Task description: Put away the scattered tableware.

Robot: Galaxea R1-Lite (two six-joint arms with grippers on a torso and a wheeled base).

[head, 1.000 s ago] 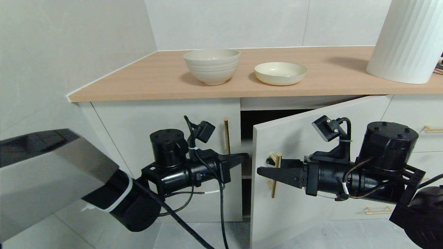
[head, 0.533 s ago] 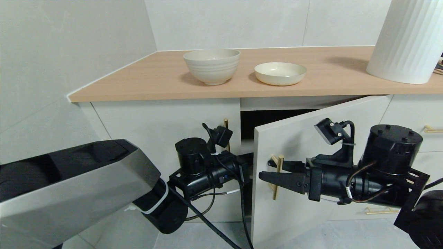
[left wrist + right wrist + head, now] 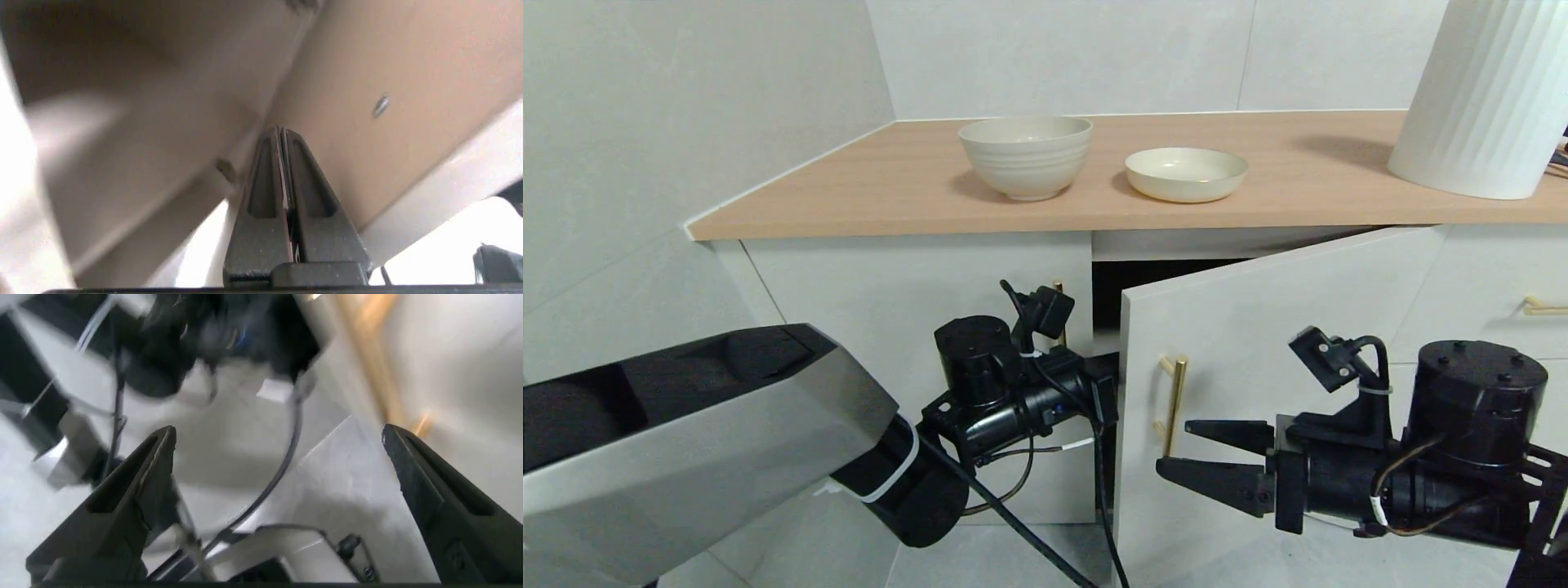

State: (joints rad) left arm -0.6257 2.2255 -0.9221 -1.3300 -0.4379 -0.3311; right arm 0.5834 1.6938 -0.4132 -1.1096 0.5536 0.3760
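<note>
The left gripper (image 3: 282, 143), clenched on nothing, pokes into the gap behind the partly open cupboard door (image 3: 1258, 327). The right gripper (image 3: 1174, 446), released, hangs before the door near its brass handle (image 3: 1174, 404). Above, a bowl (image 3: 1025, 155) and a shallow dish (image 3: 1186, 173) sit apart on the bench (image 3: 849, 200), with a ribbed white container (image 3: 1486, 98) farther right.

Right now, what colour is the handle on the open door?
The handle is gold, best seen in the head view.
</note>
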